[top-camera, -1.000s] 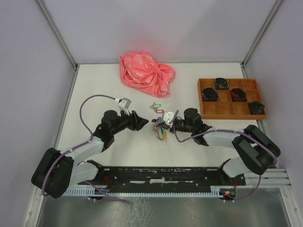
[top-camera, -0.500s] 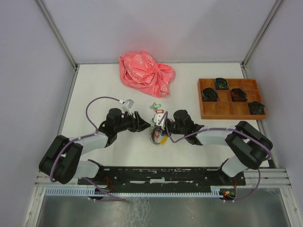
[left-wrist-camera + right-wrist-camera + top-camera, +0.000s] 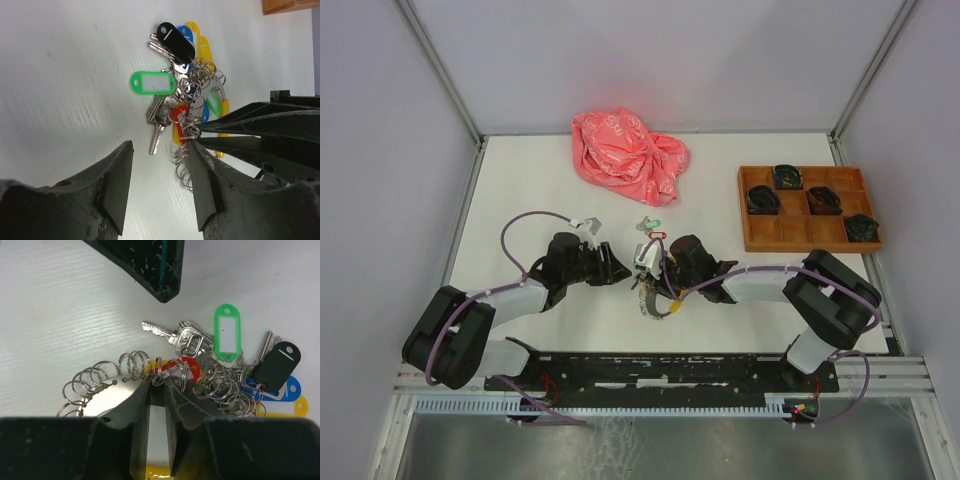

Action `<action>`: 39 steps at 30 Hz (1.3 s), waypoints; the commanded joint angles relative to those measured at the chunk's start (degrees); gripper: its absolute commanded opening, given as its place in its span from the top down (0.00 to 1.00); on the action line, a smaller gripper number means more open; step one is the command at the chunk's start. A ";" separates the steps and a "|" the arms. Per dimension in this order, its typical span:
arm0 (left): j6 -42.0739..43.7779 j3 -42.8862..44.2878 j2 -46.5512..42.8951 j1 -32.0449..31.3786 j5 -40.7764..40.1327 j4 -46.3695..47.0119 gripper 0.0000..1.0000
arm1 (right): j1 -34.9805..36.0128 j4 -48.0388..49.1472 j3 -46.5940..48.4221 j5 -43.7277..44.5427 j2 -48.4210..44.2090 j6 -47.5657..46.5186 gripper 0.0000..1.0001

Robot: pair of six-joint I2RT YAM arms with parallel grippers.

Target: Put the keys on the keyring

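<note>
Shiny silver metal keys (image 3: 155, 138), glossy plastic tags (image 3: 152, 83), matt white table (image 3: 60, 75), wooden tray (image 3: 790, 233)

Green-tagged key (image 3: 152, 83), silver blade flat on the white surface, white label up, at the edge of the bunch (image 3: 192, 50), red-tagged key (image 3: 178, 112) touching it, tag half buried under rings, keyring (image 3: 184, 162) a curving flat metal plate with separate steel rings along its edge, alongside.

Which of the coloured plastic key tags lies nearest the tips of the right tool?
The red tag: it sits right at the right tool's tips, while the green tag, black tag, blue tag and yellow tag lie farther off.
</note>
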 commanded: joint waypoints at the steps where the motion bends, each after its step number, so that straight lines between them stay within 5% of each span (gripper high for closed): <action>1: -0.80 -0.26 -1.33 -0.57 -0.58 0.03 0.45 | 0.16 -8.88 5.30 0.73 -3.04 3.44 0.72; 7: -0.80 -0.28 -2.16 -1.69 -1.21 -1.03 0.48 | 0.05 -24.22 11.58 2.37 -6.66 5.99 0.64; 15: -1.31 0.34 -0.19 -3.55 -2.09 -0.88 0.56 | 0.03 -38.35 24.06 7.57 -2.33 19.93 0.67; 24: -1.89 1.03 2.32 -4.25 -1.92 0.76 0.61 | 0.97 -37.16 26.12 13.86 1.81 32.59 0.75; 39: -1.31 1.69 4.80 -5.52 -1.03 2.61 0.62 | 2.39 -33.39 27.44 20.13 6.17 40.81 0.80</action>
